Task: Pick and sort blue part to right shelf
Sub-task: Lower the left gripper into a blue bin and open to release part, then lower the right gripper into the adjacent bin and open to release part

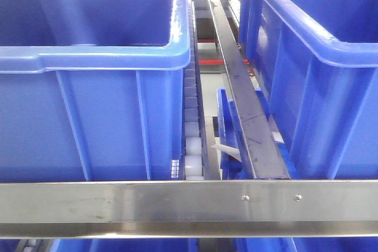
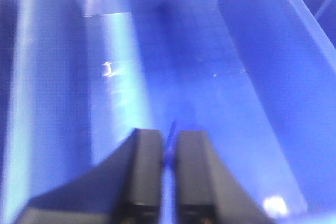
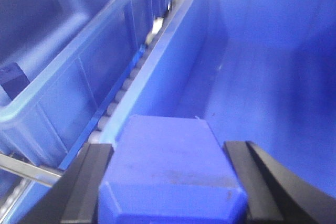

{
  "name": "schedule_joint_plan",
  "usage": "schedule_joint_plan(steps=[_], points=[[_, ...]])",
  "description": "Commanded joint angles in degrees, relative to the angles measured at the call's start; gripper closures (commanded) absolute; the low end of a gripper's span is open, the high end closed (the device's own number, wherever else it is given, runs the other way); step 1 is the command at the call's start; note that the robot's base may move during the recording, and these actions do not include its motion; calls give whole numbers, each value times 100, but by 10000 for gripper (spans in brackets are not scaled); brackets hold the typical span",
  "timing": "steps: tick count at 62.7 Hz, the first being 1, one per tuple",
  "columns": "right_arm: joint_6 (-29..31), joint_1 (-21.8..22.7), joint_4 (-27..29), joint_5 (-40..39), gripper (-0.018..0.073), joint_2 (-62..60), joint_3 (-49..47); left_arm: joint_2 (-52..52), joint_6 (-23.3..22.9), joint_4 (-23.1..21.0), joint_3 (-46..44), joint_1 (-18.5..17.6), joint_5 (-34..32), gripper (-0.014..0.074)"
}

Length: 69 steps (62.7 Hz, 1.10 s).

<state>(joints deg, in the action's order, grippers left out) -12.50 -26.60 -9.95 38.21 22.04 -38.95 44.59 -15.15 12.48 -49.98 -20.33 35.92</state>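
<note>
In the right wrist view my right gripper [image 3: 167,148] is shut on the blue part [image 3: 170,166], a boxy blue plastic piece filling the space between the two black fingers. It hangs over the near left corner of a large blue tub [image 3: 262,66] of the right shelf. The left wrist view looks down into another blue tub [image 2: 236,77]. There my left gripper [image 2: 168,132] is nearly closed, with a thin blue strip [image 2: 171,127] pinched between its black fingers. Neither gripper shows in the front view.
The front view shows the shelf's steel front rail [image 1: 177,202], two blue tubs [image 1: 88,57] [image 1: 307,45], white rollers [image 1: 192,128] and a dark divider rail [image 1: 248,116]. A small blue piece [image 1: 227,122] stands in the gap beside the divider.
</note>
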Motion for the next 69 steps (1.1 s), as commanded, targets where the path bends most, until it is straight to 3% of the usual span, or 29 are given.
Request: schedule_joint_plan(steps=[1, 18, 26, 31, 39, 44, 69], points=[[-54, 2, -68, -406, 218, 714, -513, -517, 2, 125, 147, -42, -527, 473], [-287, 145, -55, 961, 218, 3386, -2441, -1785, 2, 138, 722, -42, -554, 473], [-275, 792, 64, 1491, 218, 4377, -3256, -2106, 2, 138, 849, -42, -473, 473], [-38, 1420, 187, 1600, 218, 4853, -3627, -2201, 2, 138, 884, -42, -366, 473], [883, 2141, 585, 1626, 218, 5484, -3934, -2221, 2, 138, 899, -42, -279, 473], [1250, 2353, 682, 1549, 218, 5829, -3951, -2221, 2, 138, 899, -42, -289, 473], [1280, 2573, 672, 163, 218, 7467, -3951, -2221, 2, 128, 899, -42, -377, 473]])
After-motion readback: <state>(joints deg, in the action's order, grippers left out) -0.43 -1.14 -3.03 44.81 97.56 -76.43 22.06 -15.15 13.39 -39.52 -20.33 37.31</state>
